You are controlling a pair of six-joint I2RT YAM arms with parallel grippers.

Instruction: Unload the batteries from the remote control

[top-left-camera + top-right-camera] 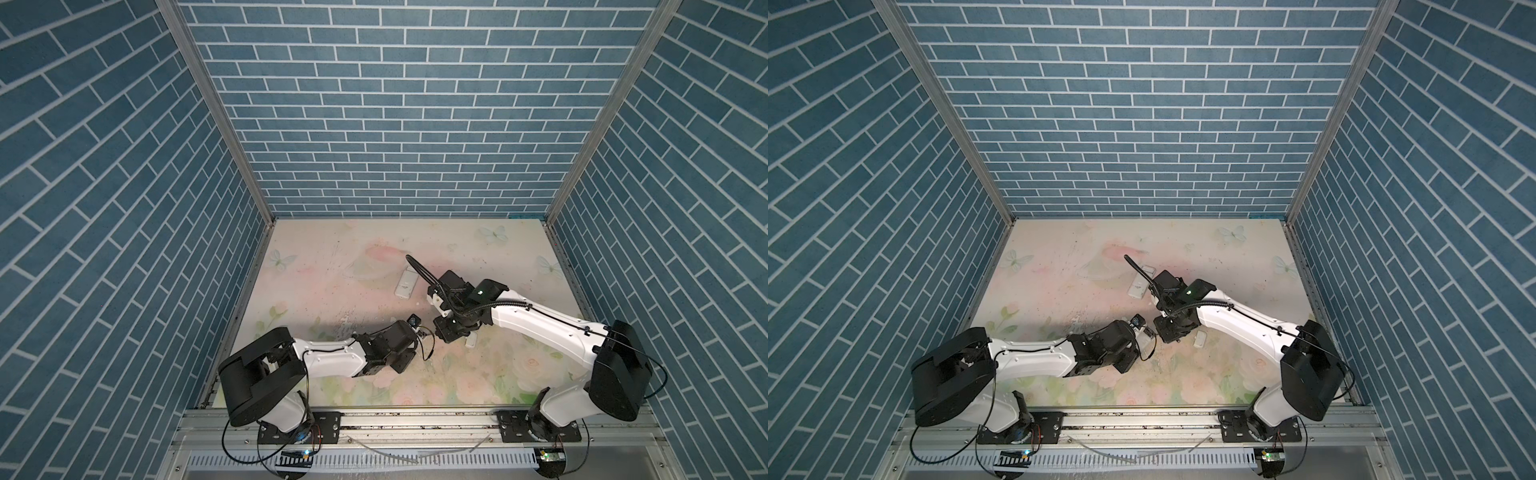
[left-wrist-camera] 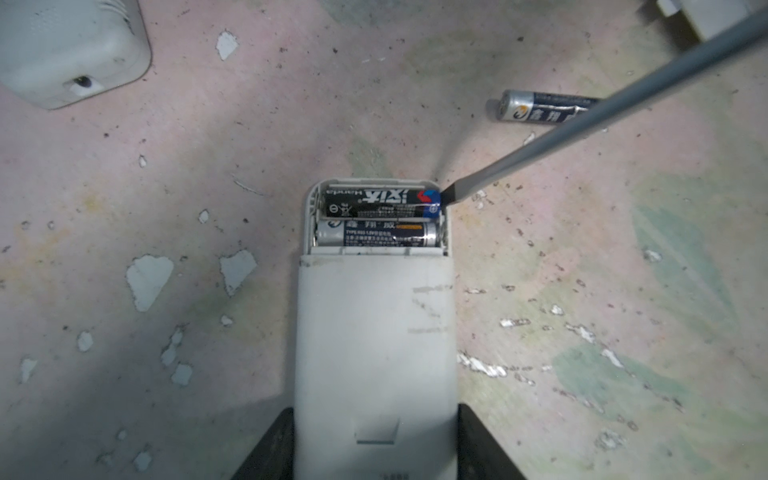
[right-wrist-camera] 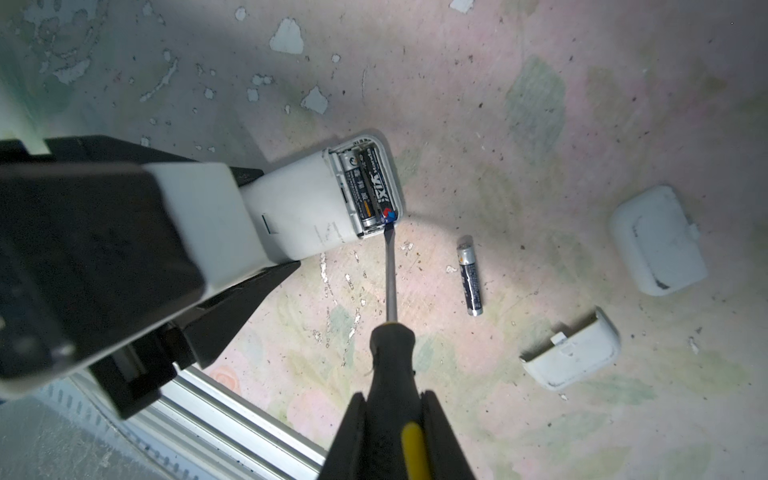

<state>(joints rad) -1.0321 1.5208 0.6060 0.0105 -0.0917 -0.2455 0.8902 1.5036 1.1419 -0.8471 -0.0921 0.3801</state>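
Stretches low across the table (image 1: 332, 266) from the left, clamping the remote control (image 2: 374, 332) by its sides in the left gripper (image 2: 376, 440), fingers pressed to both edges, compartment uncovered. Reaches in from the right, wrist bent down, pinching the screwdriver (image 3: 390, 274) handle tight in the right gripper (image 3: 395, 436). Sets the blade tip against the end of the outer of two batteries (image 2: 374, 203) seated side by side in the compartment. Shows a third battery (image 3: 470, 280) loose on the table, near a cover plate (image 3: 571, 359).
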